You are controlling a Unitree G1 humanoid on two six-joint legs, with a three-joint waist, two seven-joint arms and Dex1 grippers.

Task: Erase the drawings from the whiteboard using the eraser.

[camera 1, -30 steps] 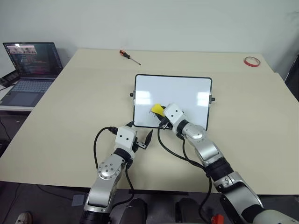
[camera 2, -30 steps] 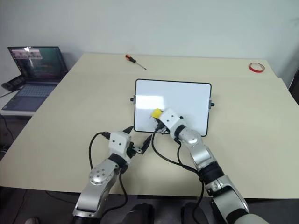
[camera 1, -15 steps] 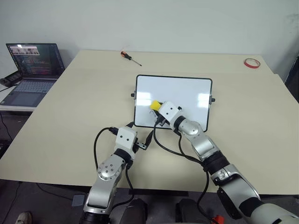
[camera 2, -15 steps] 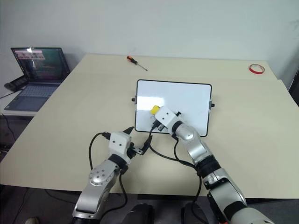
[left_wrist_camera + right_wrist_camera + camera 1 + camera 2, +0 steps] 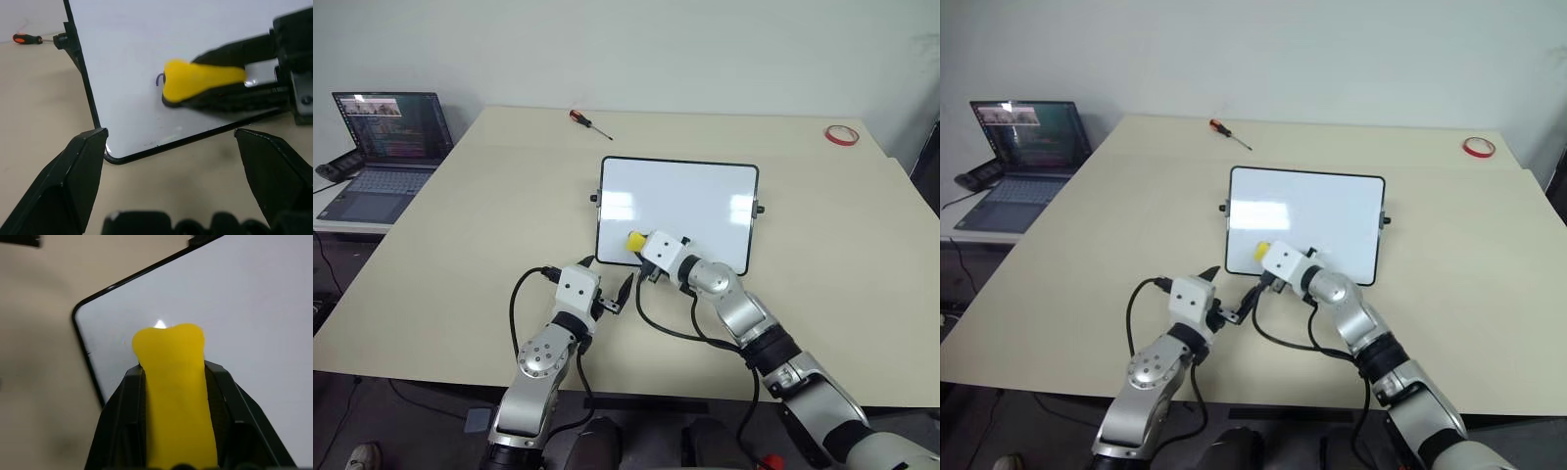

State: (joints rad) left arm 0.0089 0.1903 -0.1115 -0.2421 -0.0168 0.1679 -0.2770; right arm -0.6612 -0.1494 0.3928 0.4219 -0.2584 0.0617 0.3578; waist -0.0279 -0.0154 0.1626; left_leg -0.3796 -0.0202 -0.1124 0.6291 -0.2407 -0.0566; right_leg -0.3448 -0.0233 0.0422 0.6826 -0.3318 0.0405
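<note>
1. Beige tabletop [image 5: 460, 225] spreads under me, a laptop [image 5: 386, 137] beyond its left edge.
2. My right end effector [image 5: 644, 251] stays clamped on the eraser [image 5: 634, 240], and has swept it toward the whiteboard's [image 5: 705, 196] near-left corner.
3. One small blue mark [image 5: 159, 78] remains beside the eraser; most drawings look gone.
4. My left end effector [image 5: 625, 292] hangs spread and empty nearby.

Left arm low at lower left of frame, left gripper [image 5: 616, 296] spread wide, empty, pointing level. Right arm reached diagonally from lower right toward centre, right gripper [image 5: 642, 247] clamped tight, tilted slightly down.
</note>
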